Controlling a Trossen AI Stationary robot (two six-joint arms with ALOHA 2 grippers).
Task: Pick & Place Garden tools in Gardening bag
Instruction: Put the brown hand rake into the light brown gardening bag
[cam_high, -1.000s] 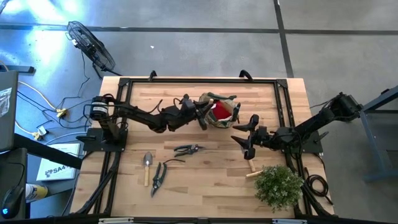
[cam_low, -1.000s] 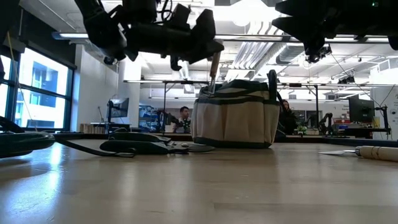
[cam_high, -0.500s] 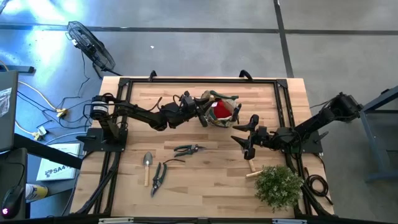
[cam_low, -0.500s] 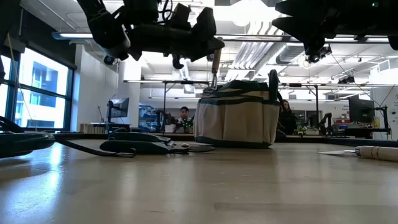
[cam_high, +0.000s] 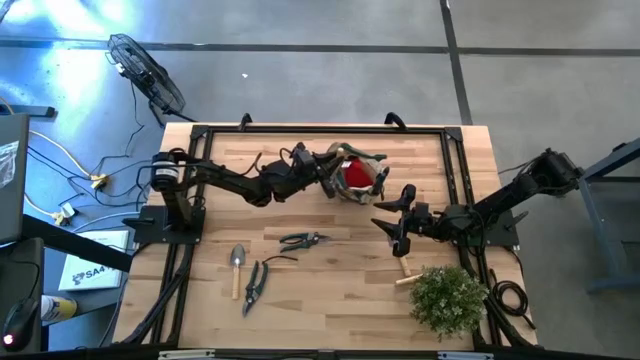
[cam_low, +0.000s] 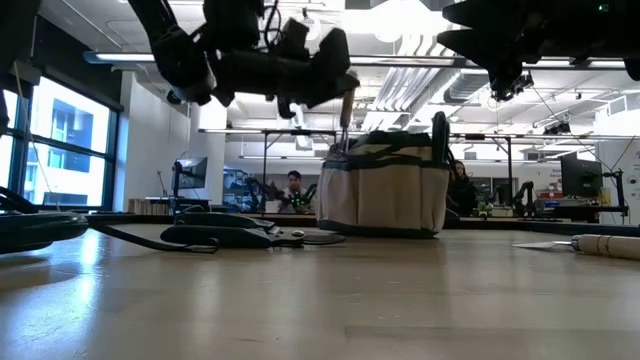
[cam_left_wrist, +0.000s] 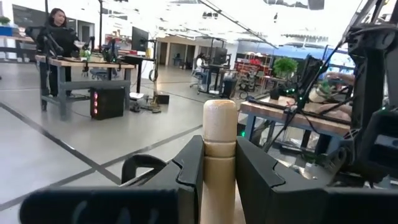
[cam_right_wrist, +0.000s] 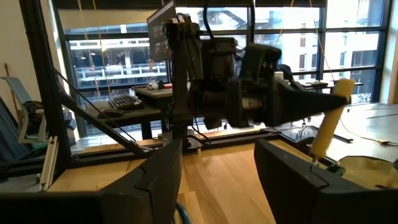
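The gardening bag (cam_high: 357, 176) stands on its base at the table's far middle, a red glove (cam_high: 354, 174) showing in its mouth. My left gripper (cam_high: 325, 173) reaches level to the bag's left rim, shut on a trowel with a pale wooden handle (cam_low: 346, 107). My right gripper (cam_high: 398, 226) hangs open nearer the front, right of the bag, with nothing between its fingers (cam_right_wrist: 158, 180). A second trowel (cam_high: 237, 264) and two dark shears (cam_high: 253, 285) (cam_high: 303, 240) lie flat on the table's front left. My left gripper pinches the trowel's wooden handle (cam_left_wrist: 219, 163) between its two fingers (cam_left_wrist: 190, 168), a little below the handle's rounded free end. The fingers come level from the table's left and lie across the handle. The trowel stands upright, lifted, its metal end (cam_low: 344, 138) down at the bag's mouth.
A bushy green plant (cam_high: 447, 298) stands at the front right corner, with another wooden-handled tool (cam_high: 405, 272) lying beside it under my right arm. A dark frame (cam_high: 320, 128) runs around the table's edges. Bare wood lies along the front middle.
My left gripper has gone a little toward the table's far edge with the trowel, still shut and upright. The bag has slid slightly the same way with it.
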